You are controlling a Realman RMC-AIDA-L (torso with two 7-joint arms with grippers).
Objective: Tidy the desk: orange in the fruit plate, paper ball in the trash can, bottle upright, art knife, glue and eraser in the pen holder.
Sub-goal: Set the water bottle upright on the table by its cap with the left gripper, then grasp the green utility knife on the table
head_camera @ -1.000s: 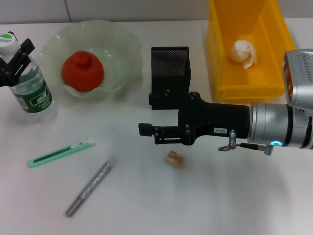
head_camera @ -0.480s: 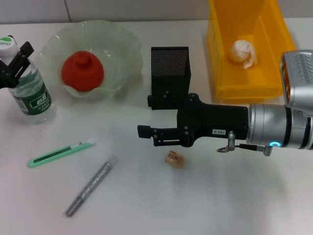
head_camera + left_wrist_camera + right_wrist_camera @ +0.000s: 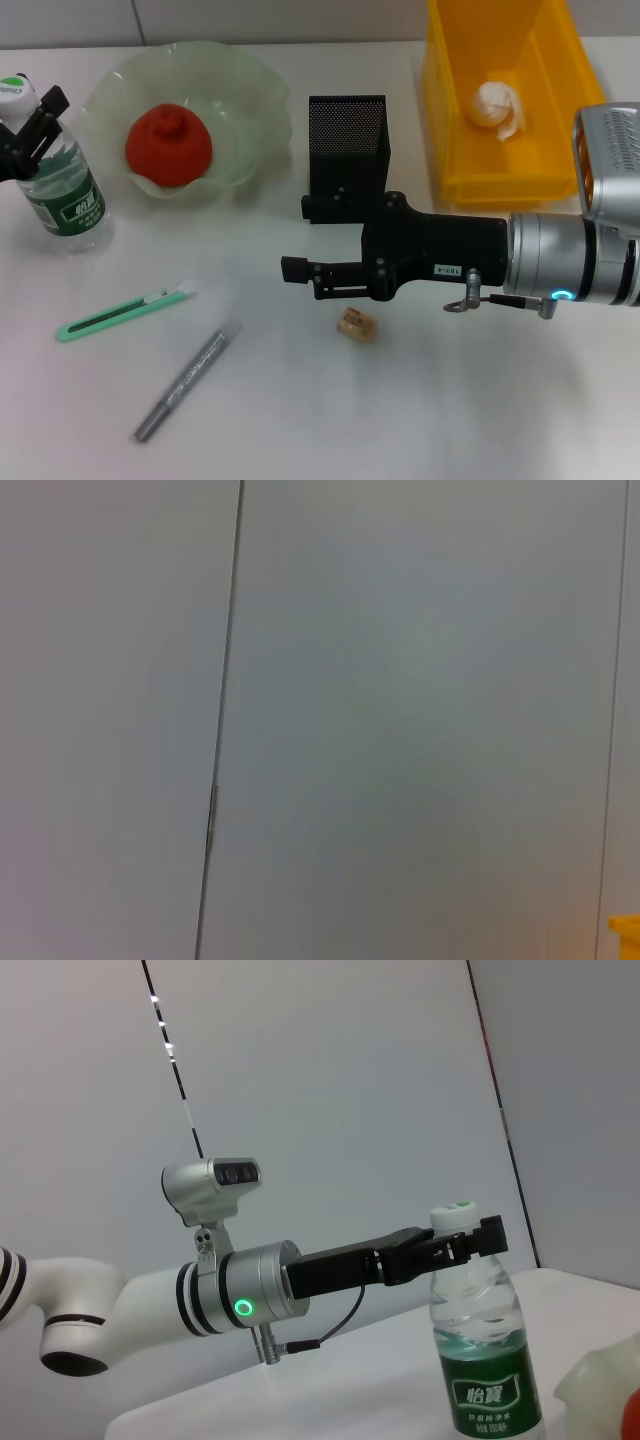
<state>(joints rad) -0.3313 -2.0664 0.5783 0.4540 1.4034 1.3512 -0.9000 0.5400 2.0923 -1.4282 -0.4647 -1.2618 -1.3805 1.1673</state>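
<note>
Now, left jaws (image 3: 28, 125): clamped on upright bottle (image 3: 58, 170) neck.
Risk: sideways pull-off tips it.
Right jaws (image 3: 300, 277): open, empty, above eraser (image 3: 356, 323).

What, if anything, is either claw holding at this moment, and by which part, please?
The left claw grips the upright bottle by its neck, just below the cap. The right claw holds nothing, hovering above the table near the eraser.

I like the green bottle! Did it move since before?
Yes, slightly. The clear plastic water bottle with the green label shifted a little away from the pale green glass fruit plate, clamped by the left gripper.
</note>
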